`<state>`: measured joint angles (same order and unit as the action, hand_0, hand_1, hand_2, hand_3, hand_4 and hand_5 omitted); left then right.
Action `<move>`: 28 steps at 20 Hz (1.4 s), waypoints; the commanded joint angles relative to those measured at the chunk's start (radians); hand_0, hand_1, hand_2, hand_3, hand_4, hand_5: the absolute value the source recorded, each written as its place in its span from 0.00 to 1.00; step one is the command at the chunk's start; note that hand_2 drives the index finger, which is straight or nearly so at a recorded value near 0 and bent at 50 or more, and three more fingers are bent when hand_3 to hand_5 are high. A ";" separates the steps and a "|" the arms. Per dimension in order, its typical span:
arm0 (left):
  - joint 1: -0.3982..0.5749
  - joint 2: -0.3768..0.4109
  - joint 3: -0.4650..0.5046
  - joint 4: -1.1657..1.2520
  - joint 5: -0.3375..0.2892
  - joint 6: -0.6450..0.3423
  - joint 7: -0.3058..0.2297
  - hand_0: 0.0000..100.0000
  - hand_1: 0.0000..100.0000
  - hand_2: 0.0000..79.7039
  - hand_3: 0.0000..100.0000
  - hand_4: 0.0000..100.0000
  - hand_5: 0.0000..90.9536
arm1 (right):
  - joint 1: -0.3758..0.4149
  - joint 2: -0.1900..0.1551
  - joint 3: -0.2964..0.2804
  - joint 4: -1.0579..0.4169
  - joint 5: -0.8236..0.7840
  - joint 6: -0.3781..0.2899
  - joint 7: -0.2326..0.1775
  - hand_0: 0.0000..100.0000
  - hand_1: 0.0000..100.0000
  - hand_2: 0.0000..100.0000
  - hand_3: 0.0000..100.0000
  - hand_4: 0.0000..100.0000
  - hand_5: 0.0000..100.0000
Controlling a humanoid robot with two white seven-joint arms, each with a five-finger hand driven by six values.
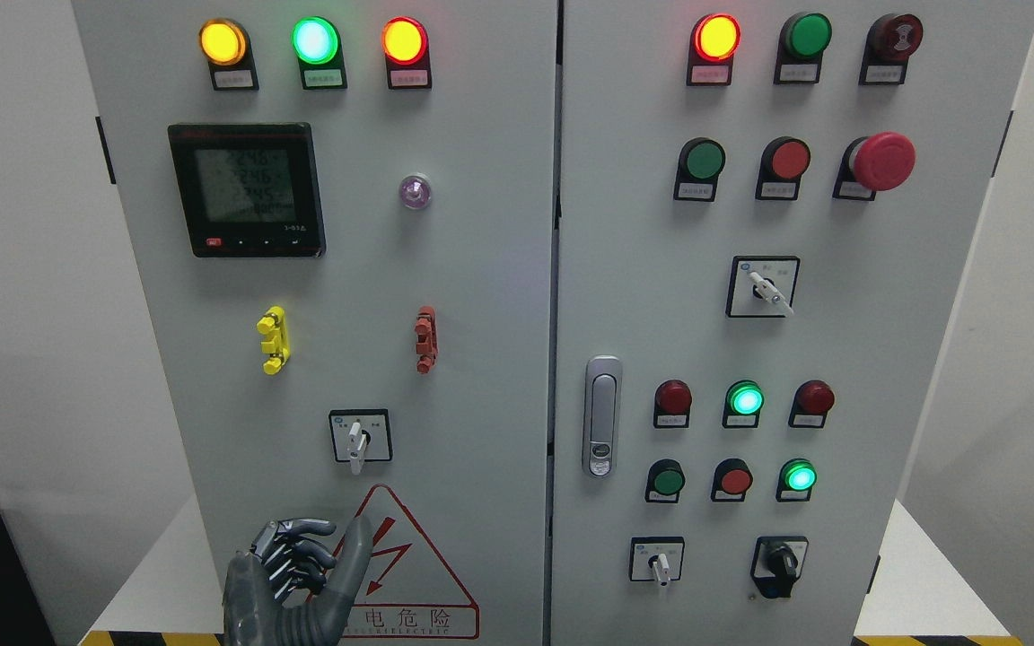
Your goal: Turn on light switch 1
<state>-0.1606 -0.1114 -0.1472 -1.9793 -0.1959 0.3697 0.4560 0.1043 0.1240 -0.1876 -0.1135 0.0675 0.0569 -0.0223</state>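
Grey cabinet doors (481, 296) fill the frame, white wall showing at both edges. At the lower left, the left hand (288, 583) has its fingers (306, 552) curled in together, gripping nothing, with the thumb (354, 552) pointing up over the red warning triangle (423, 574). Just above the thumb, apart from it, sits the rotary switch (357, 441), its white lever pointing down. Lit lamps (315, 40) line the upper left; the meter (248, 188) sits below them.
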 commanded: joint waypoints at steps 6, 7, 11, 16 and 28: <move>-0.059 -0.016 -0.017 0.000 0.000 0.055 0.023 0.08 0.66 0.69 0.82 0.86 0.80 | 0.000 0.000 -0.001 0.000 0.000 0.000 0.001 0.00 0.00 0.00 0.00 0.00 0.00; -0.059 -0.016 -0.017 0.000 0.000 0.055 0.023 0.08 0.66 0.69 0.82 0.86 0.80 | 0.000 0.000 0.000 0.000 0.000 0.000 0.001 0.00 0.00 0.00 0.00 0.00 0.00; -0.071 -0.016 -0.017 0.000 0.000 0.058 0.024 0.08 0.66 0.69 0.82 0.86 0.80 | 0.000 0.000 0.000 0.000 0.000 0.000 0.001 0.00 0.00 0.00 0.00 0.00 0.00; -0.089 -0.019 -0.017 0.002 -0.002 0.063 0.024 0.08 0.67 0.69 0.82 0.86 0.80 | 0.000 -0.001 0.000 0.000 0.000 0.000 0.001 0.00 0.00 0.00 0.00 0.00 0.00; -0.114 -0.024 -0.017 0.005 -0.002 0.090 0.036 0.08 0.68 0.70 0.83 0.86 0.80 | 0.000 0.000 0.000 0.000 0.000 0.000 0.001 0.00 0.00 0.00 0.00 0.00 0.00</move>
<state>-0.2627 -0.1301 -0.1629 -1.9770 -0.1978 0.4550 0.4920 0.1043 0.1240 -0.1875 -0.1135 0.0675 0.0569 -0.0223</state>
